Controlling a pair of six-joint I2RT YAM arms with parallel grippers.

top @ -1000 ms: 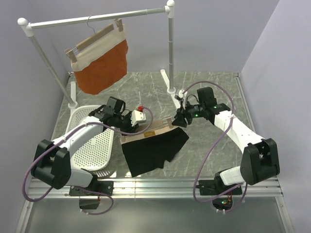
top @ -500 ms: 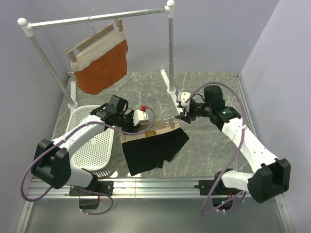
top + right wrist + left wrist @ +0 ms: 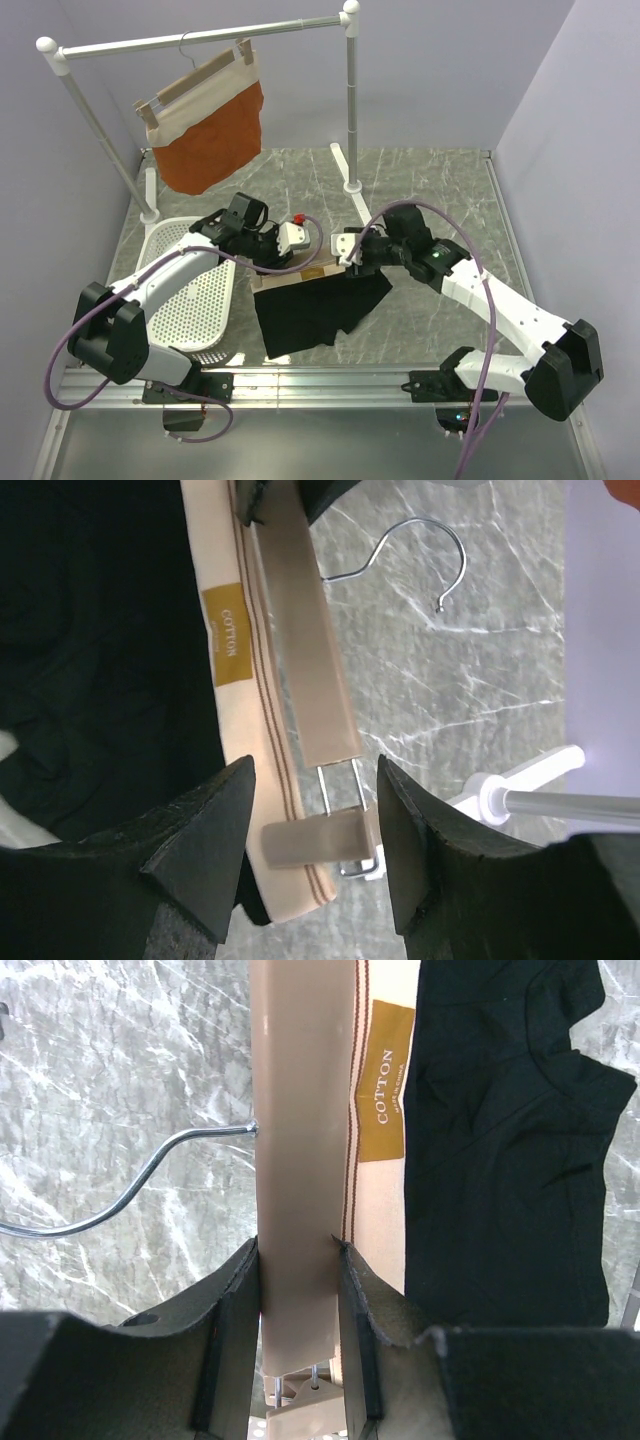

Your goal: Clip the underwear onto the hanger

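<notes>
**Supervisor:** Report the left pincer.

**Operator:** My left pincer [image 3: 296,1345] is pinching the bar of the hanger [image 3: 300,1110], one finger on each long edge. The bar is held above the marble worktop [image 3: 440,190]. Its wire hook [image 3: 130,1185] curves away on the side opposite the garment.

**Supervisor:** Where is the underwear?

**Operator:** The underwear [image 3: 315,305] lies on the worktop near the centre, between my two arms. Its beige waistband [image 3: 380,1210] runs parallel to the bar and touches it. A gold label reading COTTON [image 3: 386,1085] is on the waistband, and the black fabric spreads out on the far side from the bar.

**Supervisor:** Report the right pincer.

**Operator:** My right pincer [image 3: 315,845] is spread, with the hanger's end clip [image 3: 310,842] lying between its fingers. I cannot tell whether either finger touches the clip. One end of the clip overlaps the waistband edge, but I cannot tell whether it grips the fabric.

**Supervisor:** Surroundings?

**Operator:** A white perforated basket [image 3: 200,300] sits under my left arm. A rust-orange garment [image 3: 210,130] hangs on the rail at the back.
</notes>
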